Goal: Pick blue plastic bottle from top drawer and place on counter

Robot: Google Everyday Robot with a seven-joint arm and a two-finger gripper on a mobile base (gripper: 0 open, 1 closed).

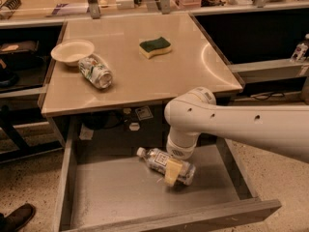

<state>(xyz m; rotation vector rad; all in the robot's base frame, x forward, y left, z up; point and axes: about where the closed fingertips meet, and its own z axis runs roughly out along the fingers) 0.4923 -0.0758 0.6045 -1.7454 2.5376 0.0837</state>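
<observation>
The blue plastic bottle (155, 159) lies on its side in the open top drawer (116, 190), right of the middle, with its white cap pointing to the back left. My gripper (174, 171) reaches down from the white arm (231, 127) and sits right on the bottle's lower half, covering part of its label. The bottle rests on the drawer bottom. The beige counter (145, 76) lies above and behind the drawer.
On the counter are a white bowl (72, 51), a green-and-white can (95, 71) on its side next to it, and a green-and-yellow sponge (155, 47). Dark side shelves flank the table. A shoe (17, 217) shows at the lower left on the floor.
</observation>
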